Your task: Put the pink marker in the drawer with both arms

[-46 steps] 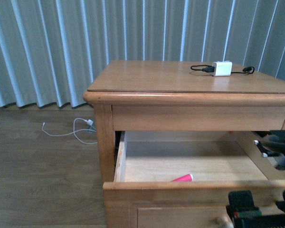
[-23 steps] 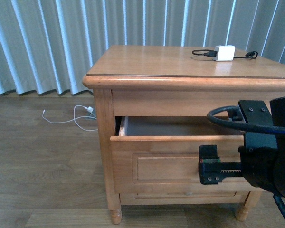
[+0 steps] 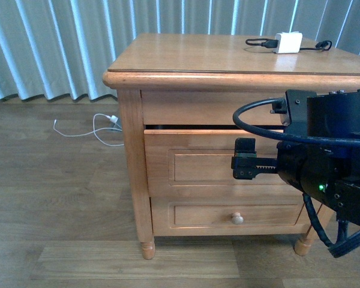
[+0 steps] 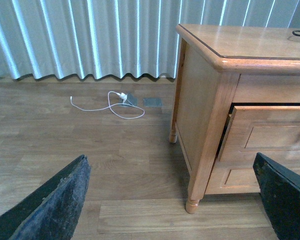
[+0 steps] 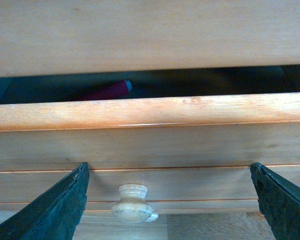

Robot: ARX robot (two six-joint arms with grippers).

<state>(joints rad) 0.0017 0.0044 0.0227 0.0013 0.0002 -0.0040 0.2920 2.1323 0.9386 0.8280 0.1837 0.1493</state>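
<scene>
The drawer (image 3: pixel 192 165) is almost shut, with a narrow dark gap above its front. In the right wrist view the pink marker (image 5: pixel 107 91) lies inside, seen through that gap above the drawer's top edge (image 5: pixel 150 112). My right gripper (image 3: pixel 246 159) is open right in front of the drawer front. Its fingers (image 5: pixel 55 210) stand either side of the round wooden knob (image 5: pixel 132 202) without touching it. My left gripper (image 4: pixel 170 200) is open and empty, low over the floor off the nightstand's left side, and out of the front view. The left wrist view shows the drawer (image 4: pixel 270 135) slightly ajar.
A white charger block (image 3: pixel 287 42) with a black cable lies on the nightstand top (image 3: pixel 216 57). The lower drawer's knob (image 3: pixel 237 218) shows below. A white cable (image 3: pixel 96 129) lies on the wooden floor by the curtain (image 3: pixel 60 48).
The drawer has gone from wide open to nearly shut, and the marker no longer shows in the front view. My right arm has come up in front of the drawer front.
</scene>
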